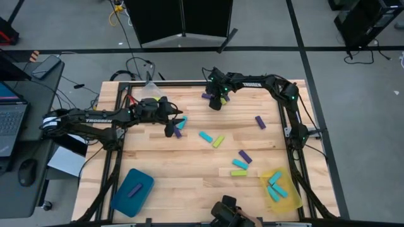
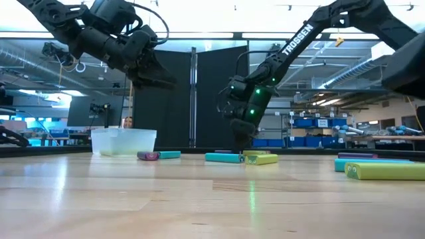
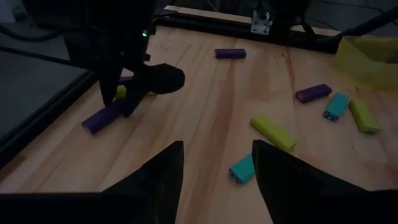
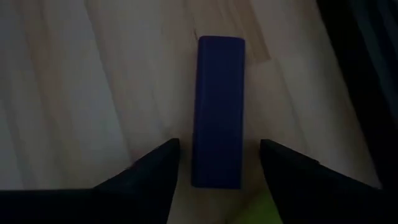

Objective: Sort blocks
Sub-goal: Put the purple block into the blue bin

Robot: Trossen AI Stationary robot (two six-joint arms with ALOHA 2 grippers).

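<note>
Past my right gripper (image 4: 217, 163) I see one purple block (image 4: 218, 109) lying flat on the pale wooden table (image 4: 93, 81), its long side running away from me. My two dark fingers (image 4: 149, 180) stand apart, one on each side of the block's near end, with bare wood showing between each finger and the block. A sliver of yellow-green (image 4: 258, 211) peeks out beside the block's near end.

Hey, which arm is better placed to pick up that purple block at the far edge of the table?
The right. The right gripper hangs directly over the purple block, open fingers either side of it. The left gripper is open too, but sits farther off, nearer a cyan block.
</note>
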